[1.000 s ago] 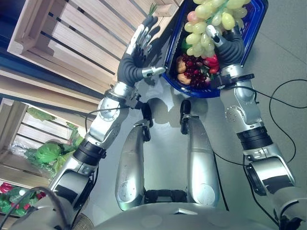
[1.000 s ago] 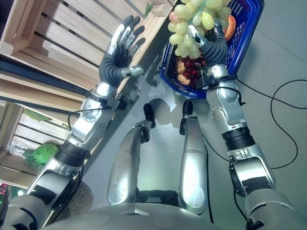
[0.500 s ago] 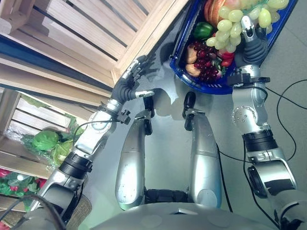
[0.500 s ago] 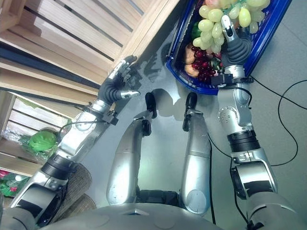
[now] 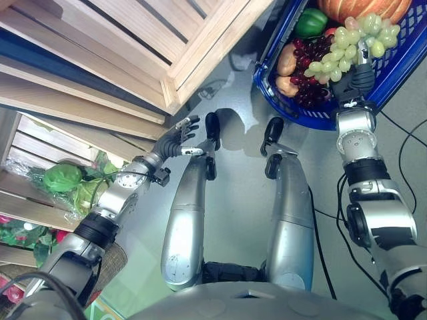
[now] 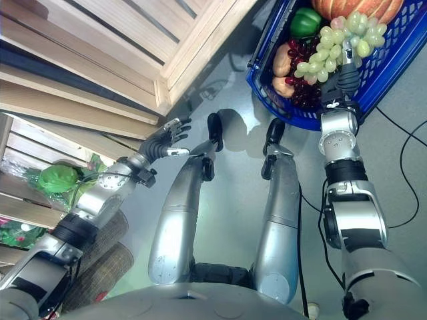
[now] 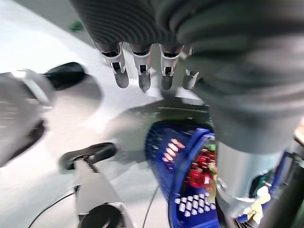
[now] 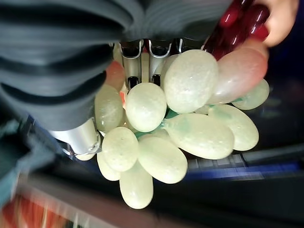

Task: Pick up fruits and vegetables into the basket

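The right hand (image 5: 361, 75) is closed round a bunch of green grapes (image 5: 347, 47), its fingers and thumb curled into the cluster, as the right wrist view shows with grapes (image 8: 185, 118) pressed against the fingers. The hand is over the near part of the blue basket (image 5: 400, 63), so the bunch hangs inside the basket's rim, just above the other produce. The bunch is long rather than round: its long axis runs from the hand's side slantwise across the basket, one end near the pumpkin (image 5: 363, 8), the other over the red grapes (image 5: 310, 80).

Around it in the basket lie the red grapes, a brownish fruit (image 5: 287, 61) at the basket's left wall, a green pepper (image 5: 311, 21) further in, and the orange pumpkin at the far end. The basket stands on the grey floor (image 5: 233, 220), its near rim close to the robot's right forearm.

The left hand (image 5: 177, 139) hangs apart, low over the floor beside the corner of a wooden crate (image 5: 200, 53), fingers loosely spread and holding nothing; the left wrist view shows its fingers (image 7: 142, 71) straight. Bare floor lies between the crate's edge and the basket.

At the robot's far left, a lower crate (image 5: 27, 200) holds a green leafy vegetable (image 5: 61, 179). No writing can be read.
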You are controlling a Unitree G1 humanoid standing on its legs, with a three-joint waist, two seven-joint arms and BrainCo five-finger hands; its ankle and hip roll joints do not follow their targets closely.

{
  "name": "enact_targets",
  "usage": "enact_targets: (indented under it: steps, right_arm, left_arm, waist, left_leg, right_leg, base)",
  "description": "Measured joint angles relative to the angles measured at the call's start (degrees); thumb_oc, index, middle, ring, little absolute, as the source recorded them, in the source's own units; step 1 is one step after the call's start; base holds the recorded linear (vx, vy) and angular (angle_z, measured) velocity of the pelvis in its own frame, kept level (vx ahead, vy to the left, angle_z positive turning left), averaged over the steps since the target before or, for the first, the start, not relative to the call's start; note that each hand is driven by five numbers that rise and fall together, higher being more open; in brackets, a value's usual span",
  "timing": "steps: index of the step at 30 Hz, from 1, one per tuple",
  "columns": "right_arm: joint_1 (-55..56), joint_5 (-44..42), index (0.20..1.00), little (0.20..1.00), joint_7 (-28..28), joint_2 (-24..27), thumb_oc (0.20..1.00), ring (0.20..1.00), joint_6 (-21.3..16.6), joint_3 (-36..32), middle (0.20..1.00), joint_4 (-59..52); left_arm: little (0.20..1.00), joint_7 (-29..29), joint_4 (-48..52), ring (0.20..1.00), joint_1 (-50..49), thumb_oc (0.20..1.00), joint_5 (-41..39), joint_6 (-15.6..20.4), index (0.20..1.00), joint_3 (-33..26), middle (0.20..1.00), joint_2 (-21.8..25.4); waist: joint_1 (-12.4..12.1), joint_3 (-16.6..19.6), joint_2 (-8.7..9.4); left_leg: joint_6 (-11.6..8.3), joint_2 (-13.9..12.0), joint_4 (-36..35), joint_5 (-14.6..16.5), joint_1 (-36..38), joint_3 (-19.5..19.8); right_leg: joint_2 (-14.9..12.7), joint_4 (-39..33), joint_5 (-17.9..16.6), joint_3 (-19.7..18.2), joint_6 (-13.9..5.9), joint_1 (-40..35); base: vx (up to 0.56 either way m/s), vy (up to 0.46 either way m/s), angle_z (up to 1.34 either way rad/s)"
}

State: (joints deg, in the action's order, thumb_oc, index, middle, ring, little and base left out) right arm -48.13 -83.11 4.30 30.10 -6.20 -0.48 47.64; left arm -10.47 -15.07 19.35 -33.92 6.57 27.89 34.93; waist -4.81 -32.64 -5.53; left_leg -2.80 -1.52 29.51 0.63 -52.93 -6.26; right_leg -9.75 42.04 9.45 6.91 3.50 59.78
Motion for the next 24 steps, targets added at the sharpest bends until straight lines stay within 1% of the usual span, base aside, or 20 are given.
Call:
enact_targets:
  steps: [1,4,5,6,8,10,13,15,17,19,21,24]
  right_arm:
    - [-0.8,-3.1,0.2,0.2,0.1,0.1,0.2,0.2,1.2,-0.6,0.2,2.2]
    - [-1.9,-8.6,0.2,0.2,0.1,0.5,0.2,0.2,2.6,-1.7,0.2,5.0]
    - [-2.0,-9.4,0.52,0.52,0.2,0.7,0.52,0.52,2.8,-2.0,0.52,5.6]
    - [-2.1,-10.5,1.0,1.0,0.2,0.9,1.0,1.0,3.0,-2.1,1.0,6.0]
    - [-2.3,-13.2,1.0,1.0,0.1,1.0,1.0,1.0,3.2,-2.5,1.0,7.4]
    - [-2.2,-15.4,1.0,1.0,0.7,1.0,1.0,1.0,3.3,-3.3,1.0,9.2]
    - [-1.4,-14.2,1.0,1.0,1.2,0.5,1.0,1.0,3.2,-3.2,1.0,10.5]
    - [-0.2,-8.6,1.0,1.0,0.9,0.0,1.0,1.0,2.3,-2.9,1.0,10.5]
    - [1.3,-2.7,1.0,1.0,0.6,0.0,1.0,1.0,2.2,-2.0,1.0,10.2]
    - [4.2,0.9,1.0,1.0,0.7,-0.6,1.0,1.0,1.7,-0.9,1.0,9.4]
    - [8.1,4.5,1.0,1.0,2.7,-2.3,1.0,1.0,1.1,0.0,1.0,8.5]
    - [15.2,9.4,1.0,1.0,4.0,-5.9,1.0,1.0,0.1,3.5,1.0,7.8]
  left_arm:
    - [1.0,-0.1,-1.5,1.0,-0.1,1.0,-0.5,0.8,1.0,0.9,1.0,0.0]
    - [1.0,-0.9,-3.3,1.0,-0.4,1.0,-1.1,2.1,1.0,2.4,1.0,-0.3]
    - [1.0,-1.3,-3.9,1.0,-0.4,1.0,-1.2,2.7,1.0,2.8,1.0,-0.6]
    - [1.0,-1.7,-3.9,1.0,-0.5,1.0,-1.7,2.8,1.0,3.1,1.0,-0.7]
    - [1.0,-2.9,-4.4,1.0,-1.1,1.0,-2.3,3.8,1.0,3.9,1.0,-1.2]
    - [1.0,-4.1,-5.4,1.0,-1.9,1.0,-2.7,3.8,1.0,4.1,1.0,-2.3]
    - [1.0,-5.2,-8.2,1.0,-3.5,1.0,-2.7,5.1,1.0,5.3,1.0,-3.5]
    - [1.0,-5.2,-9.0,1.0,-4.8,1.0,-2.6,6.1,1.0,6.5,1.0,-4.0]
    - [1.0,-5.1,-9.5,1.0,-6.3,1.0,-2.0,7.2,1.0,6.7,1.0,-4.8]
    - [1.0,-4.8,-10.1,1.0,-7.4,1.0,-1.9,8.2,1.0,7.3,1.0,-5.7]
    - [1.0,-4.2,-10.6,1.0,-8.3,1.0,-1.9,8.7,1.0,7.3,1.0,-6.9]
    - [1.0,-3.8,-11.1,1.0,-8.9,1.0,-1.8,9.0,1.0,7.2,1.0,-7.8]
  waist:
    - [-0.1,0.0,0.0]
    - [-0.1,0.0,0.0]
    - [0.0,0.0,0.0]
    - [0.0,0.0,-0.01]
    - [-0.1,0.0,-0.02]
    - [-0.3,0.0,-0.03]
    - [-0.3,0.0,-0.03]
    - [-0.3,0.0,-0.03]
    - [-0.2,0.0,-0.04]
    - [0.1,0.0,-0.05]
    - [0.5,0.0,-0.06]
    - [1.5,0.0,-0.06]
  left_leg:
    - [0.0,0.0,0.0,0.0,0.0,0.0]
    - [0.07,0.1,-0.3,-0.2,0.1,0.0]
    - [0.06,0.4,-0.8,-0.5,0.2,0.1]
    - [0.08,0.5,-1.2,-0.7,0.3,0.1]
    - [0.12,0.6,-1.3,-0.8,0.5,0.1]
    - [0.15,0.7,-1.5,-0.9,0.8,0.1]
    - [0.14,0.8,-2.1,-0.9,2.4,0.1]
    - [0.15,0.8,-3.3,-1.1,4.6,0.0]
    - [0.17,0.9,-5.0,-1.5,7.0,-0.1]
    - [0.24,0.9,-6.2,-1.7,9.0,-0.2]
    - [0.29,0.8,-7.6,-1.8,11.6,-0.3]
    - [0.39,0.9,-10.1,-2.1,15.9,-0.7]
  right_leg:
    - [0.0,0.0,0.0,0.0,0.0,0.0]
    - [-0.1,0.0,0.0,0.0,-0.01,0.0]
    - [-0.3,0.0,0.0,0.0,-0.01,0.0]
    - [-0.4,-0.1,0.0,0.0,-0.01,0.0]
    - [-0.5,-0.1,0.0,0.0,-0.01,0.0]
    - [-0.6,-0.2,0.0,0.0,-0.03,-0.3]
    - [-0.5,-0.8,0.0,0.1,-0.04,-1.9]
    - [-0.5,-1.6,-0.1,0.2,-0.11,-3.9]
    - [-0.3,-2.9,-0.2,0.2,-0.3,-6.1]
    - [-0.2,-3.9,-0.3,0.3,-0.52,-8.0]
    - [0.1,-5.3,-0.6,0.3,-0.77,-10.5]
    - [0.3,-7.3,-0.9,0.3,-1.15,-14.6]
  base:
    - [0.0,0.0,0.0]
    - [0.0,0.021,0.02]
    - [0.0,0.023,0.06]
    - [-0.01,0.029,0.06]
    - [0.0,0.014,0.02]
    - [-0.01,0.017,0.0]
    - [-0.02,0.06,-0.01]
    - [-0.02,0.083,0.0]
    - [-0.02,0.107,-0.01]
    - [-0.03,0.124,-0.03]
    - [-0.02,0.15,-0.06]
    - [-0.02,0.185,-0.05]
